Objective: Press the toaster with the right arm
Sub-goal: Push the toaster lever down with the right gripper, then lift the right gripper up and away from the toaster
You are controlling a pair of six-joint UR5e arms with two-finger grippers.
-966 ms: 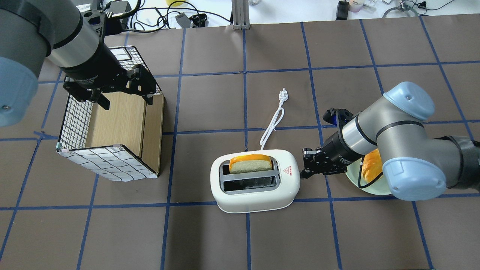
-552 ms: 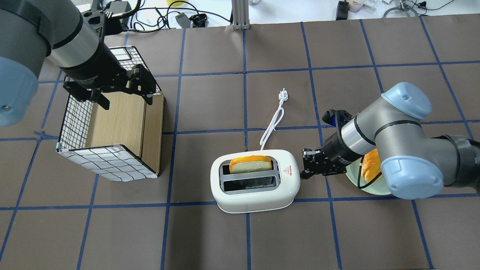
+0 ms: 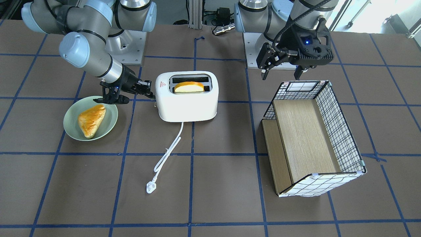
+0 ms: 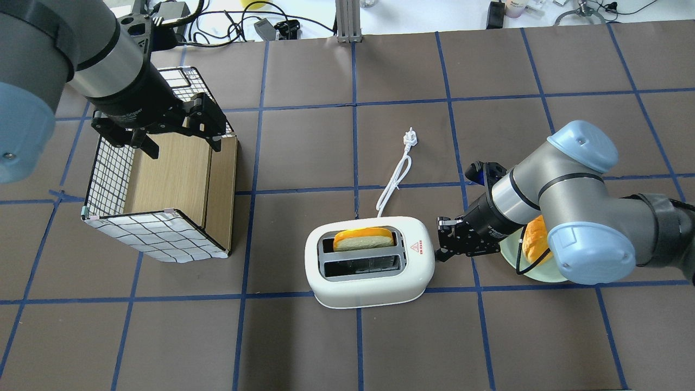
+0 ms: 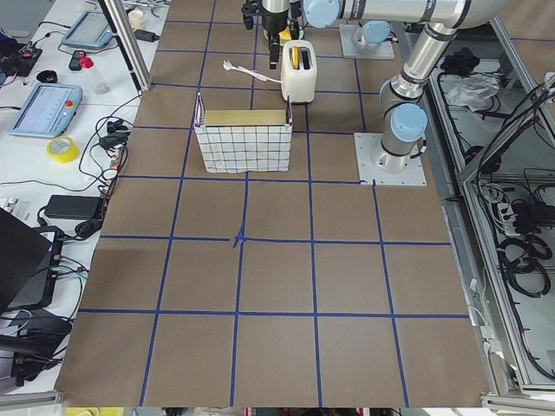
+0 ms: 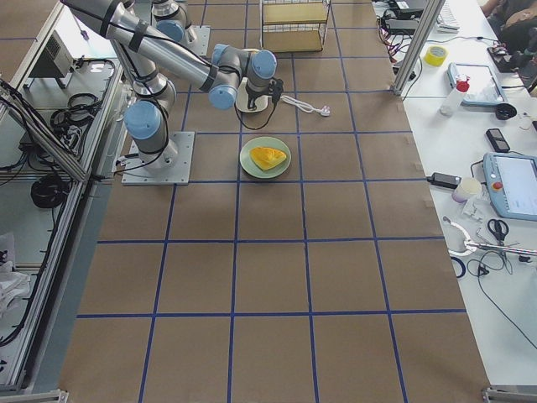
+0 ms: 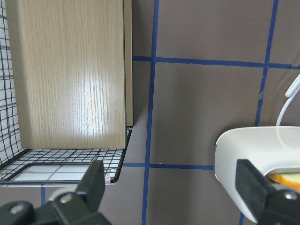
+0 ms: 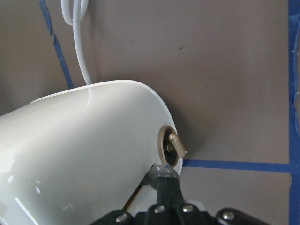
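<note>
where it sits: the toaster [image 4: 369, 260] stands upright near the middle of the brown table [image 4: 304, 136], between a wire crate [image 4: 157, 236] and a green plate [image 3: 70, 126] holding a pastry [image 3: 91, 120].
done so far: the right arm [image 4: 521, 190] is low at the toaster's end. the right gripper [image 4: 436, 255] has its fingers pinched together on nothing, with the tip at the end wall just beside the brass knob [image 8: 171, 146]. i cannot tell whether it actually bears on the lever.
left to do: a bread slice [image 4: 362, 238] stands proud of the slot farther from the robot, so i judge the press unfinished. the tip has to press the lever all the way down.
long axis: it runs across the table from the robot's left to its right, and the slots lie along it.
pointing: the slots face up. the lever end and the red triangle [image 4: 417, 247] face the robot's right, toward the gripper. the cord [image 4: 395, 184] leaves the far side, and its plug [image 4: 411, 137] lies loose on the table.
other arm: the left gripper [image 4: 184, 147] hangs over the crate with its fingers wide and empty, well apart from the toaster.
</note>
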